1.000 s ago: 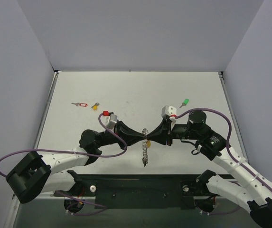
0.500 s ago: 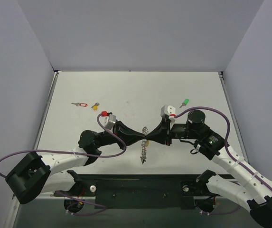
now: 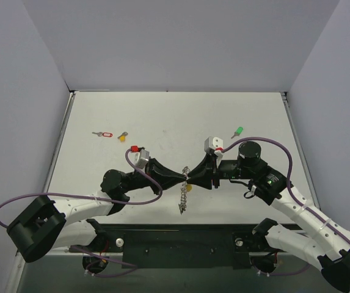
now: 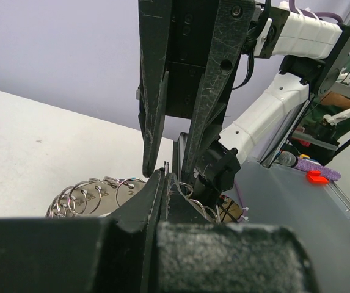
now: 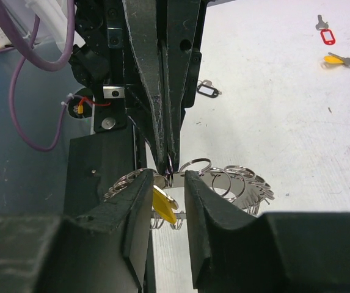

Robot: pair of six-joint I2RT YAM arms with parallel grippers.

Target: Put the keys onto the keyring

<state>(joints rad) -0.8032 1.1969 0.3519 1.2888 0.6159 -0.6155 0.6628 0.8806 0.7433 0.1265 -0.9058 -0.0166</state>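
While the left hand [image 3: 184, 177] pinches shut on the keyring [image 3: 184, 198] mid-counter [image 3: 162, 116], chain dangling toward 6 o'clock, the right hand [image 5: 167, 180] stands part open, the yellow key [image 5: 164, 204] seemingly loose between its fingers. Best move: hold that ring steady and back straight out. The green key [image 3: 238, 131] waits at 2 o'clock, the red-tagged key [image 3: 104, 134] at 10. No readable writing anywhere but a 2 on the keyring's plate.

1 high rear view over the table [image 3: 175, 116]; 2 close, opposed wrist views; the keyring [image 3: 184, 196] in all 3.
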